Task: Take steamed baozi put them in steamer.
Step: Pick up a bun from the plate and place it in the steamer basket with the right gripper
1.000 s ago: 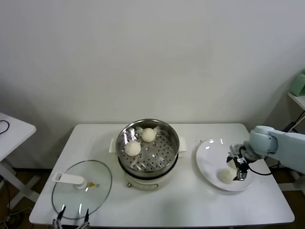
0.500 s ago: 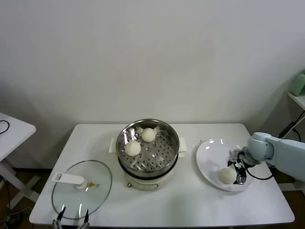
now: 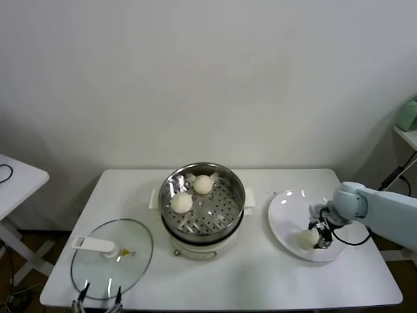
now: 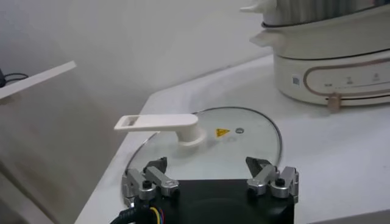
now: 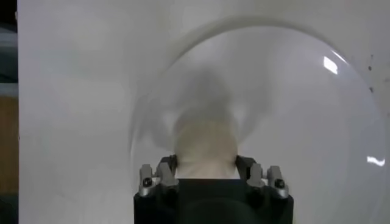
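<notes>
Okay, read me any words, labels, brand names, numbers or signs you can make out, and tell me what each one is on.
No words or numbers are readable.
Yellow triangular warning sign, symbol too small to make out: on the glass lid, beside its white handle.
Small markings along the control strip, too small and blurred to read: on the front of the cream electric pot under the steamer.
Nothing printed on the plate or the baozi.

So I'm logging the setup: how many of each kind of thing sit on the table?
Buns: 3 (two in the steamer, one on the plate)
Steamer: 1
Plate: 1
Glass lid: 1
Total: 6
</notes>
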Available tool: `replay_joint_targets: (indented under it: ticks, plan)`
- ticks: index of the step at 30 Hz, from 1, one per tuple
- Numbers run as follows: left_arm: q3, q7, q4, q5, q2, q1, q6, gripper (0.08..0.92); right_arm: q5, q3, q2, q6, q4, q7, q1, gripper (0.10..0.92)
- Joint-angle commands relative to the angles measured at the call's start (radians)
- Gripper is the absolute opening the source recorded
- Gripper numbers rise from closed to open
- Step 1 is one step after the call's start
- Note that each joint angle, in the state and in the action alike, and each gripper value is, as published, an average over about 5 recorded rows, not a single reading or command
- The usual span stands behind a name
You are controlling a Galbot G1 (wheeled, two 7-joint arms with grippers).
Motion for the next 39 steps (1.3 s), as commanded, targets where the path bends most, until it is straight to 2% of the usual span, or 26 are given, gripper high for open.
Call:
replay_joint_targets:
  ticks: [1, 10, 21, 30, 39]
  plan:
    - [0.000, 0.000, -0.002, 0.001, 0.000, 0.002, -0.002, 0.823, 0.015, -0.077, -0.001, 0.032, 0.043, -0.027, 0.148, 0.646]
    - [0.001, 0.000, -0.004, 0.010, -0.003, 0.004, -0.003, 0.823, 0.098, -0.355, 0.059, 0.222, 0.113, -0.085, 0.594, 0.643]
    - [0.009, -0.001, -0.003, 0.020, -0.008, 0.006, -0.001, 0.823, 0.156, -0.349, 0.291, 0.567, 0.152, -0.152, 0.864, 0.645]
    - [0.011, -0.005, -0.015, 0.018, -0.009, 0.011, -0.001, 0.823, 0.112, -0.212, 0.427, 0.625, 0.299, -0.132, 0.825, 0.645]
    - [0.013, -0.005, -0.013, 0.019, -0.009, 0.011, -0.001, 0.823, -0.013, -0.188, 0.611, 0.634, 0.272, -0.128, 0.669, 0.642]
